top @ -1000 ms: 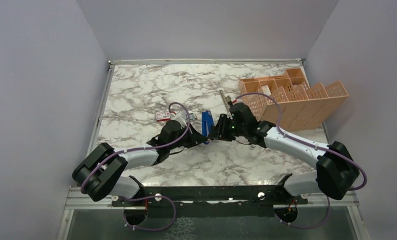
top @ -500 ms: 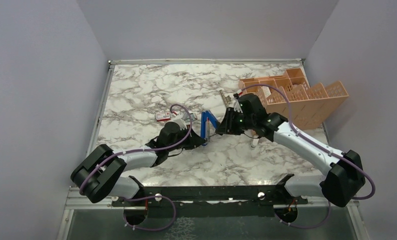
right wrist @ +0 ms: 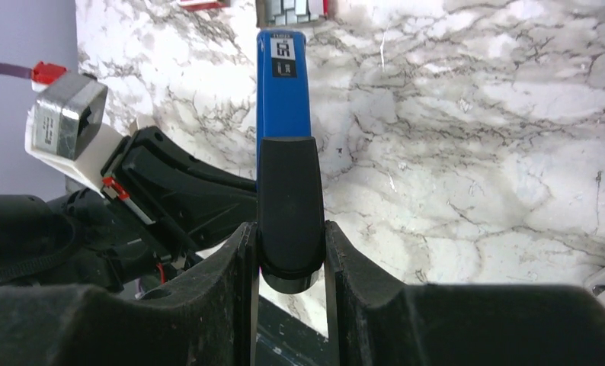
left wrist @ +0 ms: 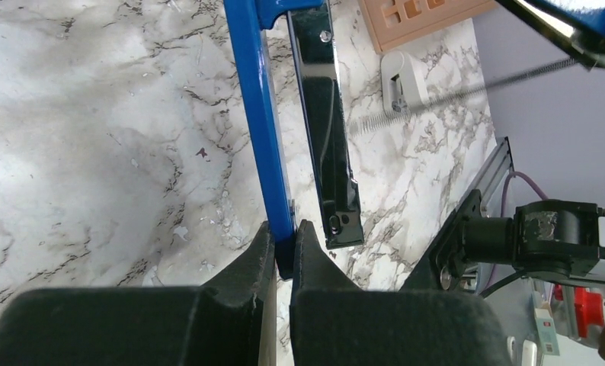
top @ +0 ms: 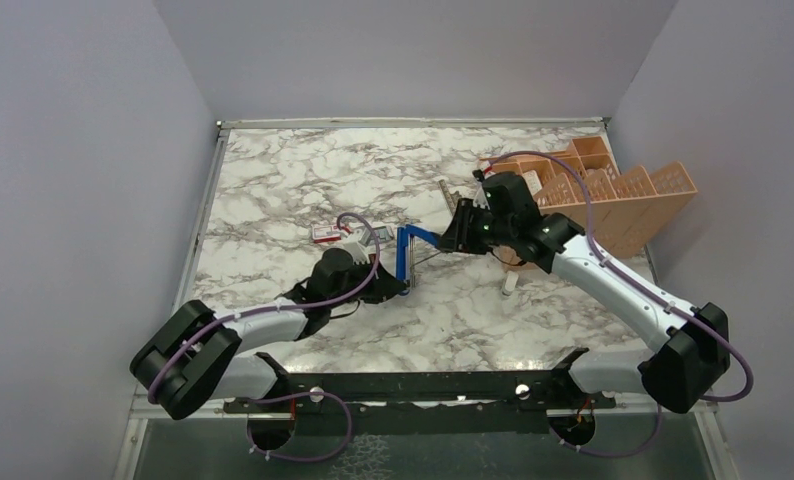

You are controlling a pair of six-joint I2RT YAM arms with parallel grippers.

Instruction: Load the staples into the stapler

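Note:
The blue stapler [top: 403, 256] lies open mid-table. My left gripper [top: 397, 291] is shut on the near end of its blue base [left wrist: 263, 122], with the black magazine [left wrist: 326, 114] beside it. My right gripper [top: 452, 238] is shut on the black end of the stapler's top cover [right wrist: 288, 206] and holds it raised and swung to the right; a thin spring [left wrist: 452, 90] stretches across. The staples [right wrist: 292, 11] sit in a small tray just beyond the stapler, next to the red-and-white box [top: 325, 234].
An orange divided organizer [top: 613, 195] stands at the back right. A thin metal strip [top: 450, 194] lies behind my right gripper. A small tan-and-white block [top: 510, 283] lies right of the stapler, also in the left wrist view [left wrist: 402, 80].
My right gripper has moved up and to the right with the top cover, swinging the stapler wide open. My left gripper has kept hold of the base.

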